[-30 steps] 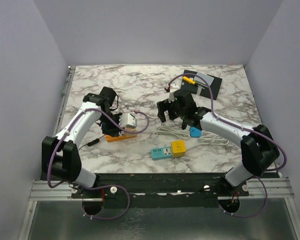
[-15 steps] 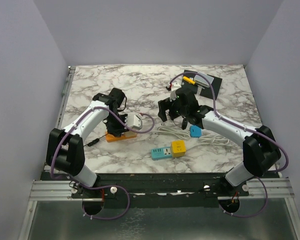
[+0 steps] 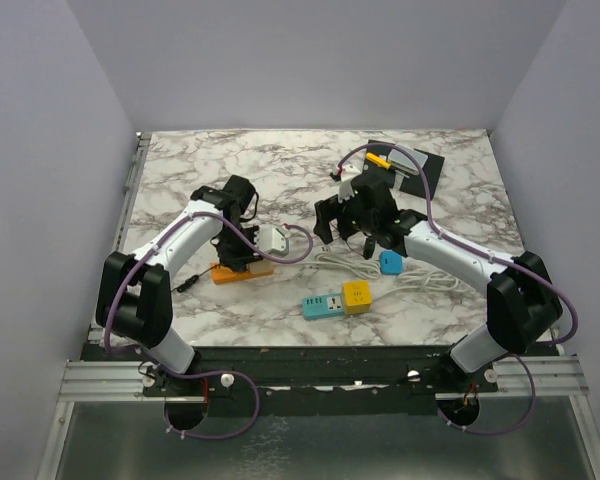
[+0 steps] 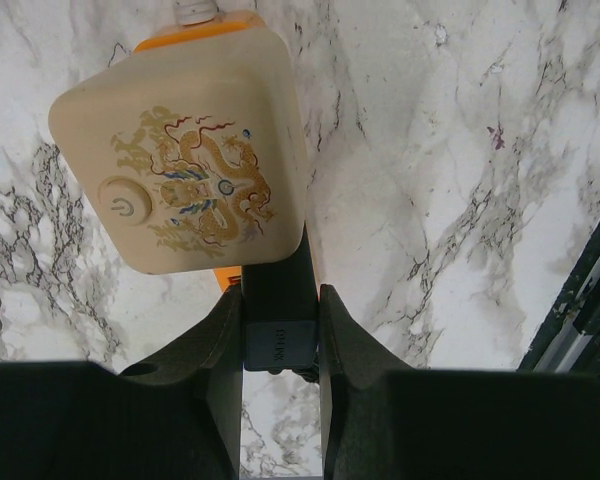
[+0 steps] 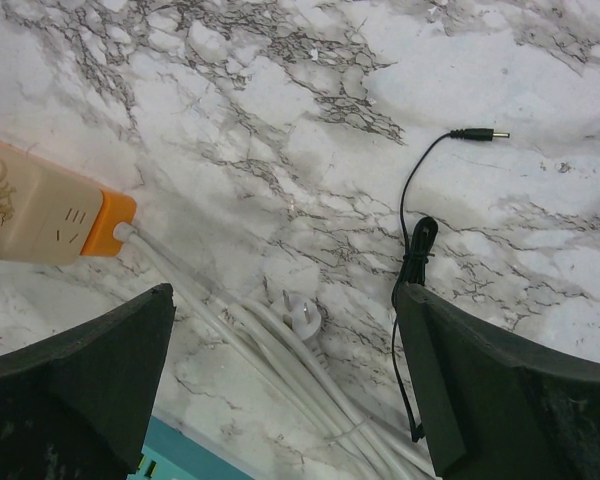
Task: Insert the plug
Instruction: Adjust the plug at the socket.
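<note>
My left gripper [image 4: 280, 310] is shut on a black plug [image 4: 276, 262]. The plug's far end meets the near side of a cream power strip [image 4: 180, 160] that has a dragon print and an orange base. I cannot see whether its pins are inside. In the top view the left gripper [image 3: 242, 248] is over this strip [image 3: 268, 240]. My right gripper [image 3: 340, 215] is open and empty, and hovers above the table. In the right wrist view the right gripper [image 5: 285, 300] is above a white plug [image 5: 305, 318] on a coiled white cable [image 5: 240, 330].
A teal power strip [image 3: 322, 305] with a yellow adapter [image 3: 357, 296] lies near the front. A blue object [image 3: 391, 263] and the white cable coil [image 3: 420, 275] lie right of centre. A black pad [image 3: 425, 172] sits at the back right. A thin black lead [image 5: 412, 250] ends in a barrel connector.
My left gripper has moved slightly right and down, holding the black plug up against the cream strip. The right gripper has shifted only slightly.
</note>
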{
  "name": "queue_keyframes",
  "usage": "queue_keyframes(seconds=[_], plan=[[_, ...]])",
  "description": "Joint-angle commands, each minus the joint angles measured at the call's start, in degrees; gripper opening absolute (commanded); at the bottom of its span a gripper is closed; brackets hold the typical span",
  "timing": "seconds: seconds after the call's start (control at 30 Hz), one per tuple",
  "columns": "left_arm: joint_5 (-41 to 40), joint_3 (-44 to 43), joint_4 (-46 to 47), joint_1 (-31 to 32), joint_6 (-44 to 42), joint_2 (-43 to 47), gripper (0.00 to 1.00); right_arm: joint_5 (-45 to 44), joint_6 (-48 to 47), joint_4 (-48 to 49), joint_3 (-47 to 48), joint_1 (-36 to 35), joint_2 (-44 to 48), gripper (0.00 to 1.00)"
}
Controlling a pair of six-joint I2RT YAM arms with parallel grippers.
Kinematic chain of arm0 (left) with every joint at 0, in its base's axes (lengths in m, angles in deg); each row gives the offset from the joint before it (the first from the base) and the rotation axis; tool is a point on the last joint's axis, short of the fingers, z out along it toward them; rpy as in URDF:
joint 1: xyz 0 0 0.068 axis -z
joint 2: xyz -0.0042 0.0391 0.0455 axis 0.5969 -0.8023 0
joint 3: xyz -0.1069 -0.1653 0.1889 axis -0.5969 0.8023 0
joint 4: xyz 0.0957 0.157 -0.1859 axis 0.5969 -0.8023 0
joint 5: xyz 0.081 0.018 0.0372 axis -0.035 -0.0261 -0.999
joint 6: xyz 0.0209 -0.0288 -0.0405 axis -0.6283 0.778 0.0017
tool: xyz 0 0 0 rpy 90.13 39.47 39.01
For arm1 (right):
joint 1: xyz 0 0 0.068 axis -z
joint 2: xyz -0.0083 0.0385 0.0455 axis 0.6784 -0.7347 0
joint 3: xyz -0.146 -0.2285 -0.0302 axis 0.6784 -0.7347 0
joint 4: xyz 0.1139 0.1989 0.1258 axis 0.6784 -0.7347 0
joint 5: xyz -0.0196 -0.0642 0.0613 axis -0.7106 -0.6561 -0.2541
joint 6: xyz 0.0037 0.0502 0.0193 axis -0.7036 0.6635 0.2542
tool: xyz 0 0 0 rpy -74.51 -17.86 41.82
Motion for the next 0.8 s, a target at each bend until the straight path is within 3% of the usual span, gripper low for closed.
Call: queue_keyframes(seconds=[0.0,0.77], plan=[[-0.9,-1.5,0.2,0.6,0.8,-1.1,0.0,1.2,0.0,-1.7,1.2,0.2,1.7,0.97],[-5.0,-0.2,2.8,2.4,4.2,-1.3,0.0,2.7,0.3,-1.9,1.0,0.2,2.3,0.96]])
